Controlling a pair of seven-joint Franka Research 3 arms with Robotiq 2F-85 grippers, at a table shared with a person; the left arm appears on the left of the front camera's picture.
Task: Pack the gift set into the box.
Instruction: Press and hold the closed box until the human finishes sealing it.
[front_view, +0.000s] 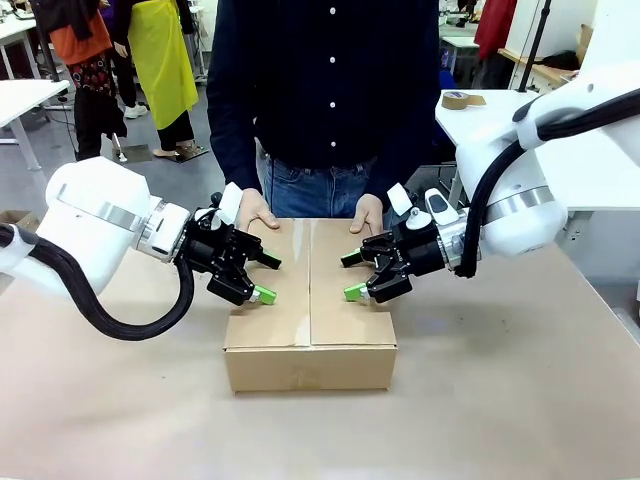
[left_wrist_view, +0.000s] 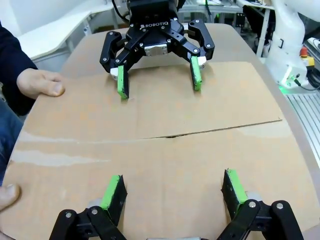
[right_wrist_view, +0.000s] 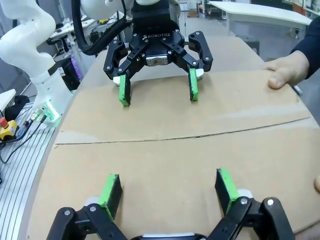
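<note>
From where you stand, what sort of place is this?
Probably a robotics lab or workshop: white worktables stand behind the person, a tape roll lies on one, and a red-and-yellow stop button sits beside the robot's table.

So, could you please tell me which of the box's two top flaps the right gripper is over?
The flap on the robot's right of the centre seam; the left gripper is over the other flap.

"ROBOTIQ" on right gripper (left_wrist_view: 159, 88) & left gripper (right_wrist_view: 158, 95) housings.
</note>
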